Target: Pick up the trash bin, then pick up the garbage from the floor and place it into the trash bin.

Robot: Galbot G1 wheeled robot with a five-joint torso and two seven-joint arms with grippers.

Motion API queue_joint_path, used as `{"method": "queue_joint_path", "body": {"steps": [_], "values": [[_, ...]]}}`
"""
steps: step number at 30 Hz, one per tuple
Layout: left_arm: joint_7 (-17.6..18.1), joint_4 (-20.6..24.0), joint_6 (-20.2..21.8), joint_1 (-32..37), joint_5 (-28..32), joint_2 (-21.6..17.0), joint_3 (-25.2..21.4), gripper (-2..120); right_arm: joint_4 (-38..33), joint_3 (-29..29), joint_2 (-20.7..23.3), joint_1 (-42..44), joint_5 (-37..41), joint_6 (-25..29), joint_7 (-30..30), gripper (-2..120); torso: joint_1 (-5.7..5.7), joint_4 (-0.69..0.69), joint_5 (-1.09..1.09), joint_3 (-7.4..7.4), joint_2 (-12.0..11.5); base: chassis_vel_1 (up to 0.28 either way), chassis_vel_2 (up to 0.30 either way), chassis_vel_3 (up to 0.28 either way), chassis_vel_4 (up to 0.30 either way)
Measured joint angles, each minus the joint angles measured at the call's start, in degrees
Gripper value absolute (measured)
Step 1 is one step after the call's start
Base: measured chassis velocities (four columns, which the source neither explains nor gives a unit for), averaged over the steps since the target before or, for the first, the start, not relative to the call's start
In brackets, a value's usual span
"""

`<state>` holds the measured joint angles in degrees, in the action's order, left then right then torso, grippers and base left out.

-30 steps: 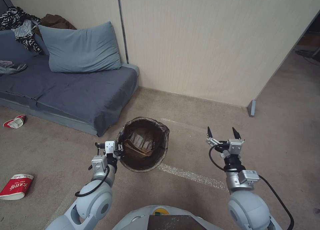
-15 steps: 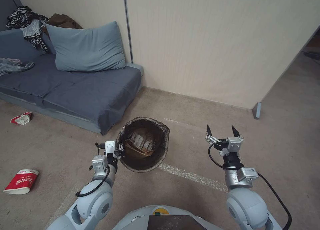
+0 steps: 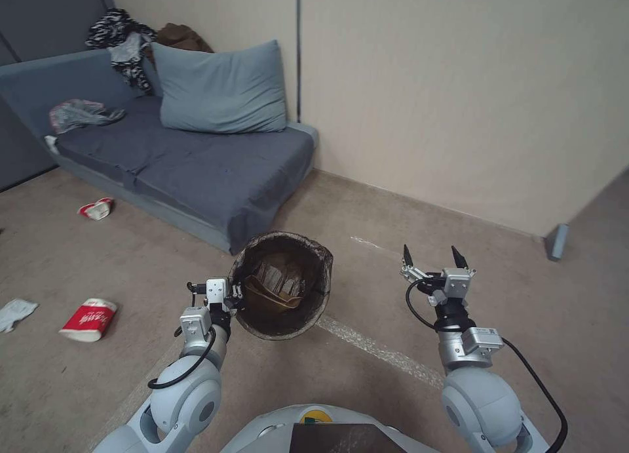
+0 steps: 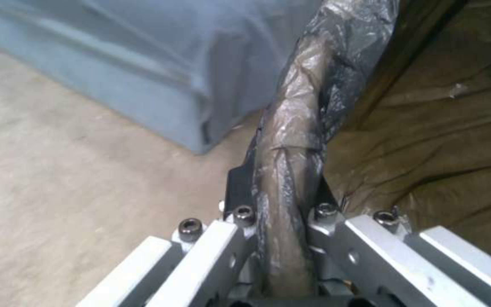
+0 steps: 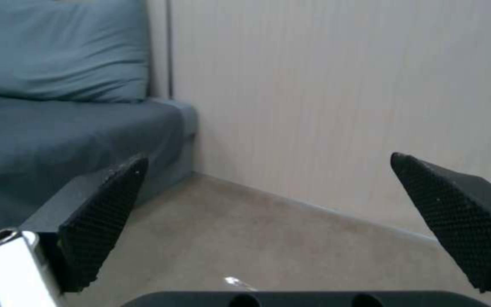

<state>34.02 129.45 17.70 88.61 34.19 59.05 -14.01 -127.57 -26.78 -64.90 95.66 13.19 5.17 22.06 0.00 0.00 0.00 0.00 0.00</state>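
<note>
The trash bin (image 3: 282,284), lined with a dark bag, hangs in front of me, held by its rim. My left gripper (image 3: 234,300) is shut on that rim (image 4: 291,170), one finger on each side of the bag-wrapped edge. Brown paper lies inside the bin. Garbage lies on the floor to my left: a red-and-white paper cup (image 3: 89,320), a crumpled white tissue (image 3: 14,313) and another red-and-white cup (image 3: 97,208) near the sofa. My right gripper (image 3: 430,259) is raised at the right, open and empty, its black fingertips (image 5: 103,221) spread wide.
A grey-blue sofa (image 3: 196,168) with a pillow (image 3: 223,89) and clothes stands at the left against a beige wall (image 3: 458,99). A strip of tape (image 3: 386,358) crosses the carpet before me. Open carpet lies to the right.
The whole view has swung to the left, so the camera has turned; sofa and floor litter have shifted right in the picture, and the tissue has come into view. Both arms keep their pose.
</note>
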Motion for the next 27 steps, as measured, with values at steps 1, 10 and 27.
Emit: {"method": "queue_joint_path", "body": {"steps": [1,10,27], "values": [[0.0,0.0,0.0,0.0,0.0,0.0,0.0,0,0.0,0.0,0.0,0.0,0.0,0.0,0.0,100,0.0,0.0,0.0,0.0,0.0,0.102,0.095,0.103,0.124],[-0.09,0.32,0.0,0.22,0.02,-0.05,-0.03,0,0.05,0.62,0.73,-0.32,0.12,-0.16,0.08,100,0.0,0.0,0.0,0.0,0.0,0.119,0.112,0.111,0.116],[-0.27,0.92,-0.09,1.07,-0.12,-0.05,-0.3,0,-0.05,1.43,0.61,-0.62,-0.08,-0.44,0.2,100,0.0,-0.01,0.0,0.0,0.0,0.127,0.124,0.123,0.126]]}}
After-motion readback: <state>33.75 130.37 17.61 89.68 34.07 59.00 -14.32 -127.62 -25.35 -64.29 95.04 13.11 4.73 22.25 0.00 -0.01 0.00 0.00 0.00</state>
